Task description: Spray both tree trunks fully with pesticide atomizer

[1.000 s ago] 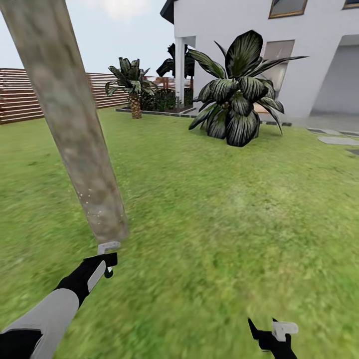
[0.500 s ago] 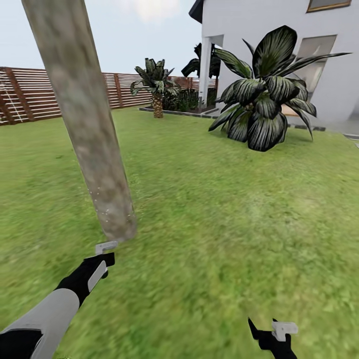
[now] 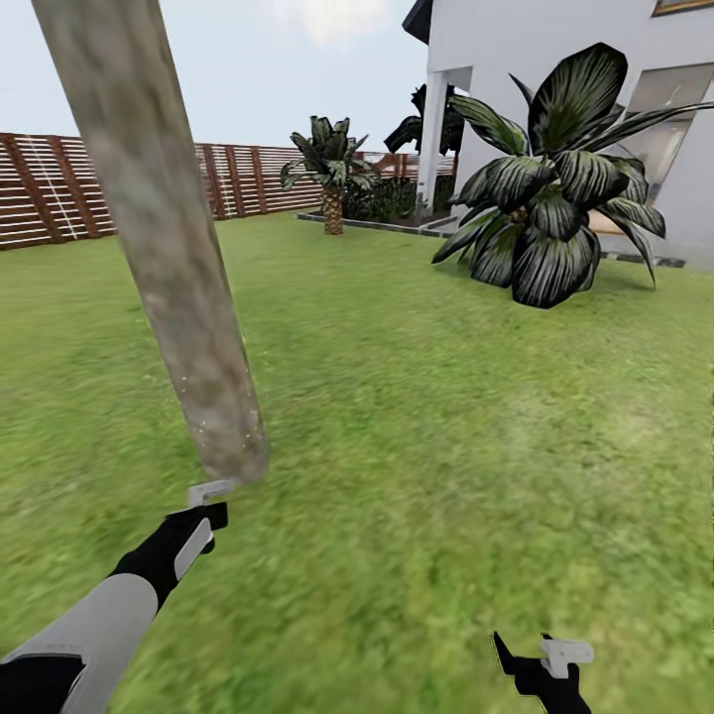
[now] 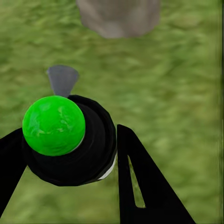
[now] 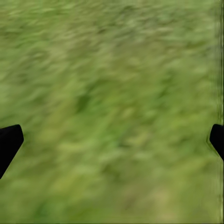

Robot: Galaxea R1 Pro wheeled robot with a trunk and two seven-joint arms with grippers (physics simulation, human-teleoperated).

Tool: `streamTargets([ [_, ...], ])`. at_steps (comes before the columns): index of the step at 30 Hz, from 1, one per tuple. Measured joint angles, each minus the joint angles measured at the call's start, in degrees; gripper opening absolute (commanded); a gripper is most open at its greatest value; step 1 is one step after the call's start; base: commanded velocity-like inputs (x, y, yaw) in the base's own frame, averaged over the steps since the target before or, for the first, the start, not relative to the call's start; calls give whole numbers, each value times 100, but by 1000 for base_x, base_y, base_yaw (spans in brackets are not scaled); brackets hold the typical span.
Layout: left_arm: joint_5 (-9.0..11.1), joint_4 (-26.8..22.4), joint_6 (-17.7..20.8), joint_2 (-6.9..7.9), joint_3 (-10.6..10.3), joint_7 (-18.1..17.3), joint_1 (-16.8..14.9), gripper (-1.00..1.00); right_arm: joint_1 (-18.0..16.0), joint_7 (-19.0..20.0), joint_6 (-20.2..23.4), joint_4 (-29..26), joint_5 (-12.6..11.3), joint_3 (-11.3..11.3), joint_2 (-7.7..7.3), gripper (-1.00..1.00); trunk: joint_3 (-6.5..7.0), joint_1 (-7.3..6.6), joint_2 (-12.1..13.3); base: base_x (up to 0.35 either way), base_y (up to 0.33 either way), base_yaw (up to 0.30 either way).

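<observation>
Grass lawn (image 3: 446, 446) bounded by a slatted wooden fence (image 3: 59, 188) at far left. Mottled grey-tan tree trunk (image 3: 159, 238), crown cut off, bears pale specks of pesticide (image 3: 203, 421). Left gripper (image 4: 70, 154) clamps the green-capped pesticide atomizer (image 4: 54, 125) near the trunk's base; right gripper (image 5: 112, 140) fingers spread apart over grass.

White forearm (image 3: 94, 630), black wrist, grey trim.

Broad-leaved dark bush (image 3: 555, 223) fronts a white house (image 3: 555, 59).
</observation>
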Motion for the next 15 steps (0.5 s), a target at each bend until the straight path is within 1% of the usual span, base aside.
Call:
streamTargets([
  [3,1,0,0,0,3,21,0,-100,0,0,0,0,-4,1,-3,100,0,0,0,11,-275,6],
  [5,1,0,0,2,5,37,0,-100,0,0,0,0,-4,1,-3,100,0,0,0,2,-276,128],
  [15,1,0,0,8,8,47,0,-100,0,0,0,0,-4,1,-3,100,0,0,0,0,-277,268],
])
